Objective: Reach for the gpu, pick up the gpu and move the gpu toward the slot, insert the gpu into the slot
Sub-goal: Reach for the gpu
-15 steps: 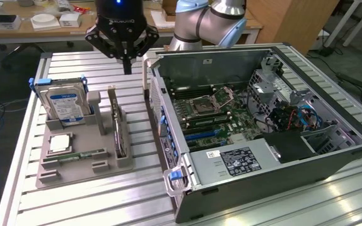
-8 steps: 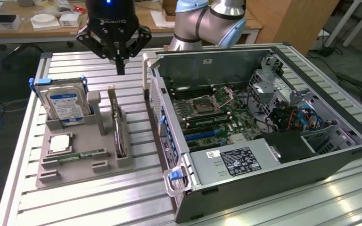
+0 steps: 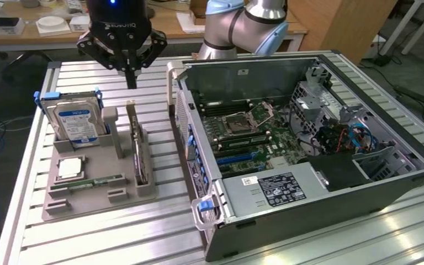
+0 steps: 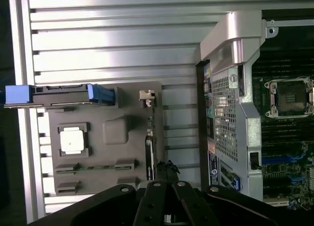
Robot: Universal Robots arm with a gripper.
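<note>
- The black, three-linked robot gripper point(image 3: 131, 83) hangs above the far end of the parts tray. Its fingers are pressed together into one narrow point, with nothing between them.
- The gpu point(image 3: 139, 152), a thin dark-green circuit card with a silver metal end bracket, stands on its long edge in a groove of the grey moulded plastic tray point(image 3: 94, 197). It sits on the side of the tray nearest the computer.
- The fingertips are over the card's far end (nearer the bracket than the middle, as far as I can see), with a clear gap of air between them. They do not touch.
- From the wrist view the card is a slim dark strip seen edge-on, just ahead of the closed fingertips.
- On the same tray, a boxy silver hard drive with a blue label point(image 3: 79, 124) stands upright in a blue-handled bracket, on the exterior view's left of the card.
- A square silver processor chip point(image 3: 70, 167) lies flat in its pocket, and a small green memory stick point(image 3: 94, 181) lies near the tray's front edge.
- The dark metal computer case point(image 3: 359, 193) lies on its side with the panel off, just beside the tray on the exterior view's right. Its green motherboard point(image 3: 253, 135) is exposed.
- The blue expansion slots point(image 3: 233, 159) on that board have nothing in them.
- Everything rests on a ribbed aluminium table point(image 3: 109, 237).
</note>
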